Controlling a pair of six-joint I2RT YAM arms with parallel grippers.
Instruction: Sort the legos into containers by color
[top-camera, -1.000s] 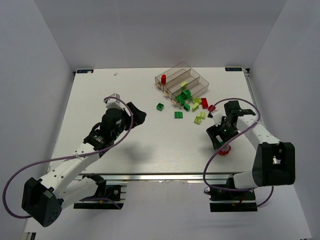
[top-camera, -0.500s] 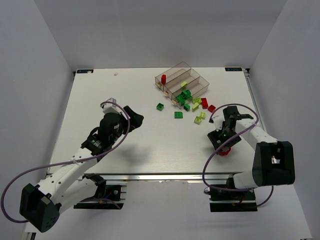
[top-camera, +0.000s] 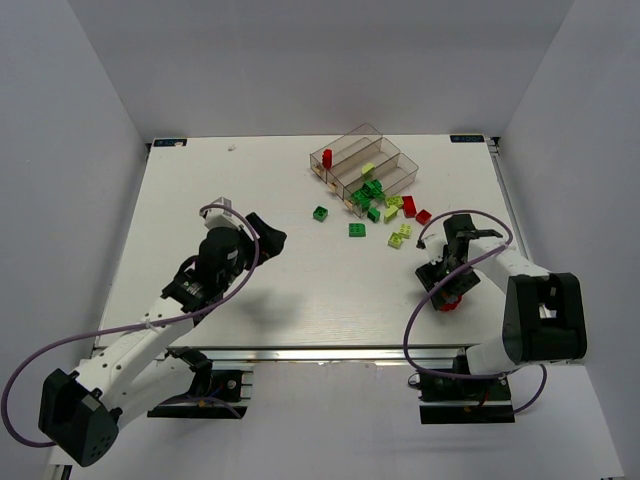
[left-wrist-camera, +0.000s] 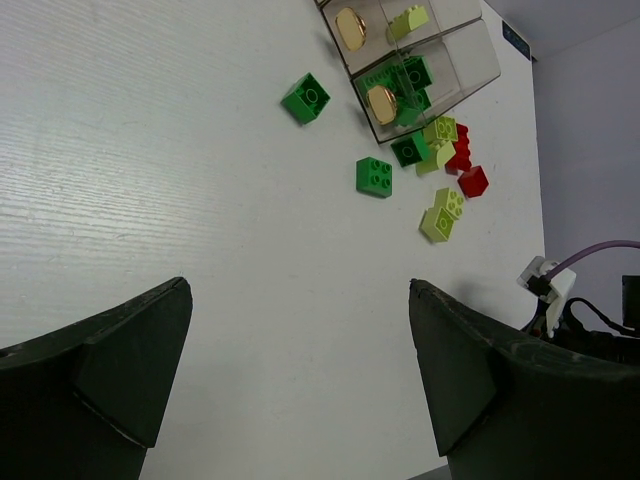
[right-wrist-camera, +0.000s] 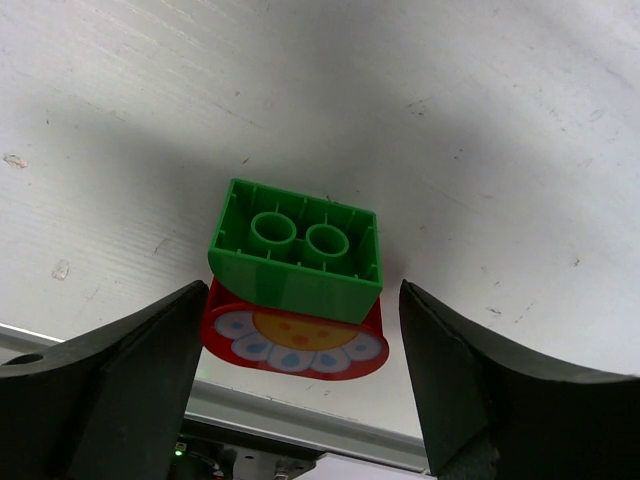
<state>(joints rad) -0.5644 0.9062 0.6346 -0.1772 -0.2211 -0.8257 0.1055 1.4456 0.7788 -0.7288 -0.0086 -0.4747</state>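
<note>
now right gripper (right-wrist-camera: 302, 290) points down, jaws apart astride green brick (right-wrist-camera: 297, 258); left gripper (left-wrist-camera: 298, 290) spread.

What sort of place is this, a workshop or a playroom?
Probably a robotics lab test bench: a white table boxed in by white walls, a left arm and right arm bolted at its near edge, and toy bricks beside a clear tray.
</note>
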